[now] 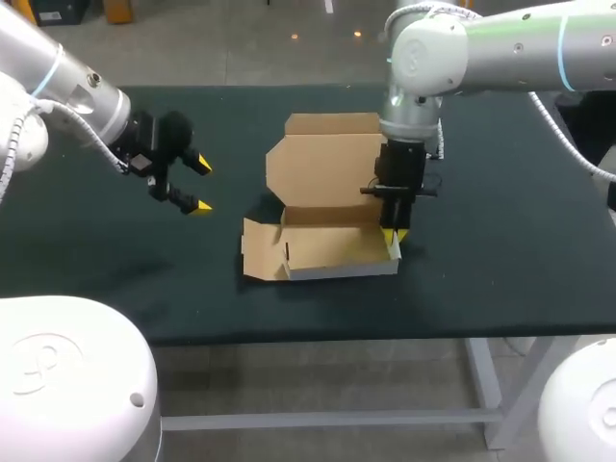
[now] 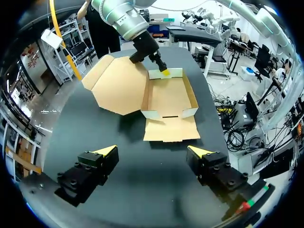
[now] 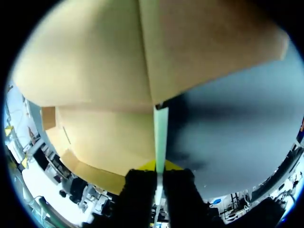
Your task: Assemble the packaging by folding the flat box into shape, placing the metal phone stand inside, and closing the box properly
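A half-folded cardboard box [image 1: 332, 245] sits near the middle of the dark worktop [image 1: 500, 241], a little toward its near edge. Its shallow tray is open upward and its wide lid [image 1: 322, 168] is laid back flat toward the far edge. The near wall, white on the outside, stands upright. The tray's left end is open, with a slot at the fold, and beyond it a loose flap [image 2: 171, 130] lies splayed flat on the worktop, pointing toward the left side. The right arm comes down steeply from the far right corner and hangs over the box's right end, hiding part of the lid's right edge in the head view. The right gripper [image 1: 395, 235] points steeply down with its yellow tips close together. It pinches the thin right end wall [image 3: 160, 128], which stands on edge between the two fingers with the brown tray floor to one side and bare worktop to the other. The left wrist view shows that same gripper [image 2: 165, 72] at the far end of the tray, its tip on the pale wall. The left gripper [image 1: 201, 185] hangs above the left part of the worktop, well apart from the box. Its fingers are spread wide with nothing between them and aim toward the splayed flap, which lies between it and the tray.
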Robot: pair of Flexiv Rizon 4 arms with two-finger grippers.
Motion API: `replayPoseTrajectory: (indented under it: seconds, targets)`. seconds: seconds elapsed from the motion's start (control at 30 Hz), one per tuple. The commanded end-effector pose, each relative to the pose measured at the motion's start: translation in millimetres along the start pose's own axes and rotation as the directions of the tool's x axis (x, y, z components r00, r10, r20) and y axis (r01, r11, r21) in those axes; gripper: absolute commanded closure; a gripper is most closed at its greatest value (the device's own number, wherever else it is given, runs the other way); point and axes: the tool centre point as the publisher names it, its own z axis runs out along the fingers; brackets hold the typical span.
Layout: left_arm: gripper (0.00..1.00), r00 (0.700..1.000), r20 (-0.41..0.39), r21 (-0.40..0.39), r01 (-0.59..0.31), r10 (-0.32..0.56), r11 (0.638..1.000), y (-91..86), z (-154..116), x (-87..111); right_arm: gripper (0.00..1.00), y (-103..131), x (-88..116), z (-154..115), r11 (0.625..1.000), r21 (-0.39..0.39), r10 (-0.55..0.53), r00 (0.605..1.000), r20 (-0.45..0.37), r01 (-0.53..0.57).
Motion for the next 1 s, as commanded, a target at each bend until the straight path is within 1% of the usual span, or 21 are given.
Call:
replayPoseTrajectory:
  seconds: [0.03, 0.37, 0.6, 0.77, 1.0]
  targets:
    - [0.00, 1.000, -0.001, -0.005, 0.000, 0.000, 1.000, -0.8, -0.9, 0.4, 1.00, 2.9, 1.5, 1.3, 1.000, 0.010, 0.000, 1.000, 0.004, 0.000]
    - [0.00, 1.000, -0.001, -0.005, 0.000, 0.000, 1.000, -0.8, -0.9, 0.4, 1.00, 3.5, 2.0, 2.4, 1.000, 0.006, -0.004, 1.000, 0.003, 0.004]
    - [0.00, 1.000, -0.001, -0.005, 0.000, 0.000, 1.000, -0.8, -0.9, 0.4, 1.00, 3.5, 3.6, 2.2, 0.999, -0.044, 0.003, 1.000, 0.004, -0.003]
    - [0.00, 1.000, -0.001, -0.005, 0.000, 0.000, 1.000, -0.8, -0.9, 0.4, 1.00, 5.1, 4.4, 3.2, 0.998, -0.058, 0.004, 1.000, 0.001, -0.004]
    - [0.00, 1.000, -0.001, -0.005, 0.000, 0.000, 1.000, -0.8, -0.9, 0.4, 0.94, 6.9, 5.0, 3.8, 0.995, -0.096, 0.010, 1.000, -0.003, -0.010]
